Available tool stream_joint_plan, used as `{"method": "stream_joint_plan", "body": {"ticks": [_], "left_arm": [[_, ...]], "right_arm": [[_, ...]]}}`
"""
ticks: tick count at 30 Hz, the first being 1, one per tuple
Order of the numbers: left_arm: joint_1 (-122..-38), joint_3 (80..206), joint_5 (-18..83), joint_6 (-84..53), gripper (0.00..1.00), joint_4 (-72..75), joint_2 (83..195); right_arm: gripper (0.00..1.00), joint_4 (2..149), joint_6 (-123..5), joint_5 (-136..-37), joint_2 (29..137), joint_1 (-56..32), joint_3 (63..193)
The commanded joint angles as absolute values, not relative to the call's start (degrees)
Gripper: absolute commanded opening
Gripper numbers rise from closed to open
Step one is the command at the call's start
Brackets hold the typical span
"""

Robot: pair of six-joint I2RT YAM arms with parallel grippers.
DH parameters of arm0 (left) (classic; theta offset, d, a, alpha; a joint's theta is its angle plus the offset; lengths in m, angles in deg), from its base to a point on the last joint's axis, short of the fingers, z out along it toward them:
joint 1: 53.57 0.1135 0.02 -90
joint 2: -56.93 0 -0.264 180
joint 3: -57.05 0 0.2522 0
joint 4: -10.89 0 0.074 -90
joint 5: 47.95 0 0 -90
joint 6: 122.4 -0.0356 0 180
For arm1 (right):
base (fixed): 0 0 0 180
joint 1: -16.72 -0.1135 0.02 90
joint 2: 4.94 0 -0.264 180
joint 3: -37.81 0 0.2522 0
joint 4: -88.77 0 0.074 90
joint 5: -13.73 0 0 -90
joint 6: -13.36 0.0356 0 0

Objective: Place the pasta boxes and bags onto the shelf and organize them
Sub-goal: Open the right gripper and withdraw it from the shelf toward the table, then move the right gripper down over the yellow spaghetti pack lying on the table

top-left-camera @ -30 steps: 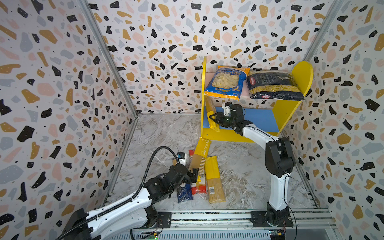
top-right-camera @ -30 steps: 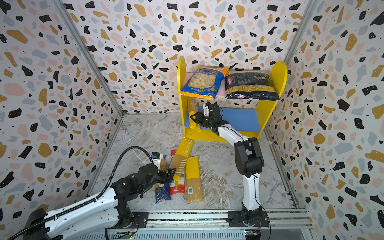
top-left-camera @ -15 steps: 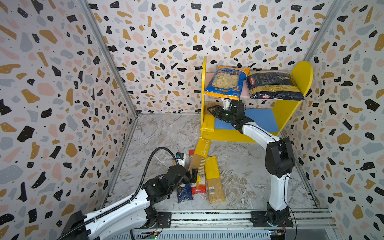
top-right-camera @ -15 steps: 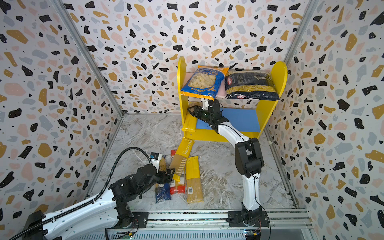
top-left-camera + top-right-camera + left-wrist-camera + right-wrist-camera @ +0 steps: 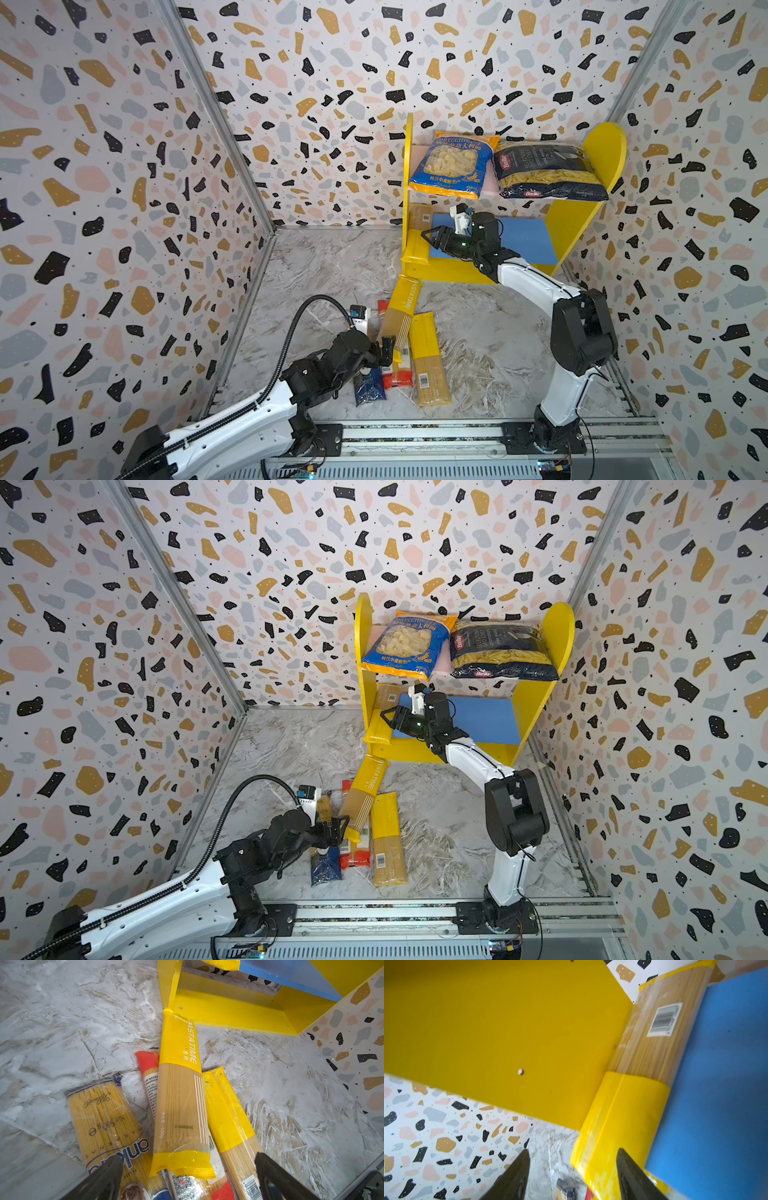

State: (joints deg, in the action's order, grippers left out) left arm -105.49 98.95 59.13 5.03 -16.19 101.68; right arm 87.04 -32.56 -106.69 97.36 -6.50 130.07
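Shelf (image 5: 603, 149) top board: navy "Barilla" bag (image 5: 548, 170), "ORECCHIETTE" bag (image 5: 453, 166). Yellow spaghetti pack (image 5: 633, 1105) on blue lower board (image 5: 726, 1084), long axis front-to-back along yellow side, front end overhanging. Right end effector (image 5: 572, 1149) at that end, jaws apart, gripping nothing. "PASTA TIME" 500g pack (image 5: 180, 1095) on tabletop (image 5: 62, 1022), pointing at shelf base. "Net 500g" pack (image 5: 108, 1122) near. Left end effector (image 5: 188, 1157) above, jaws spread wide.
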Motion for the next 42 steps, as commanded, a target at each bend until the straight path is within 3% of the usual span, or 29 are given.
{"method": "stream_joint_plan", "body": {"ticks": [1,12,26,30,42], "left_arm": [[-105.7,98.4,60.2,6.4,1.0,-17.5,100.3],[-105.7,97.6,60.7,8.9,1.0,-20.2,98.5],[-105.7,97.9,60.4,11.6,0.99,-17.7,104.7],[-105.7,97.6,59.9,12.6,1.0,-16.0,106.5],[-105.7,96.6,58.9,13.2,0.99,-13.5,108.2]], "right_arm": [[0.67,89.1,-34.0,-107.9,89.3,-6.7,125.3],[0.83,77.4,-41.3,-100.8,62.3,-11.2,102.3],[0.92,66.9,-39.0,-97.0,35.7,-15.8,79.2],[0.98,63.0,-37.7,-92.8,31.1,-19.1,76.3],[0.99,62.8,-33.8,-87.4,28.5,-27.6,71.6]]}}
